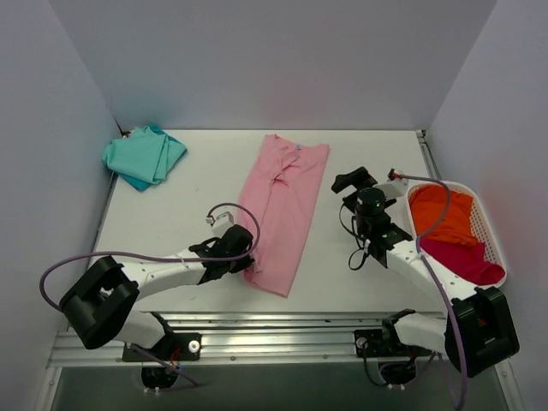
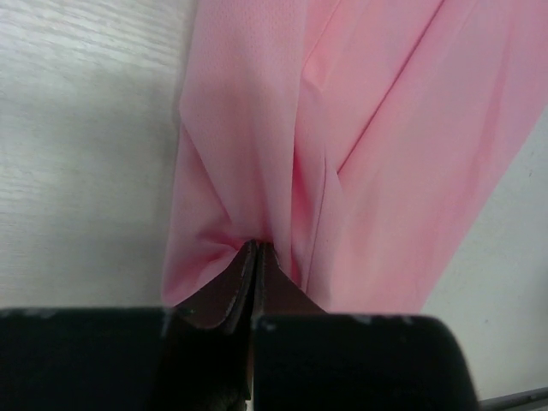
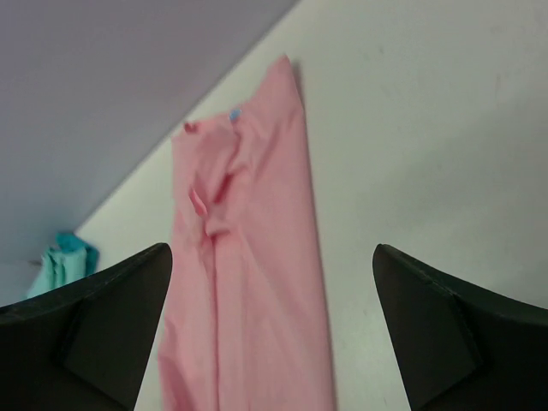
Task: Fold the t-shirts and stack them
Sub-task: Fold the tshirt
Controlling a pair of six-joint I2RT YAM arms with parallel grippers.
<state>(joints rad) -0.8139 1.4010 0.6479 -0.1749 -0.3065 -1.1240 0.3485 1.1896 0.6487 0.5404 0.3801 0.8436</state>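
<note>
Left end effector [image 2: 258, 253] pinches pink t-shirt [image 1: 282, 214] at its near edge; right end effector [image 1: 354, 180] spread. Four total: teal t-shirt [image 1: 145, 157] far-left; orange t-shirt [image 1: 445, 214], magenta t-shirt [image 1: 467, 261] in basket [image 1: 491, 229].

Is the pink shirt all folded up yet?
Partly: the pink shirt lies as a long narrow strip, sides folded in, not yet doubled over.

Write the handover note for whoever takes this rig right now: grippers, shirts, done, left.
Left gripper: jaws shut on the near edge of the pink t-shirt.
Right gripper: open, empty, to the right of that shirt.
Shirts: pink one in the middle, folded lengthwise into a long strip; teal t-shirt bundled at the far left corner; orange t-shirt and magenta t-shirt crumpled in the white basket on the right.
Done: teal looks folded; pink half folded.
Left: finish pink, stack it, then both basket shirts.
</note>
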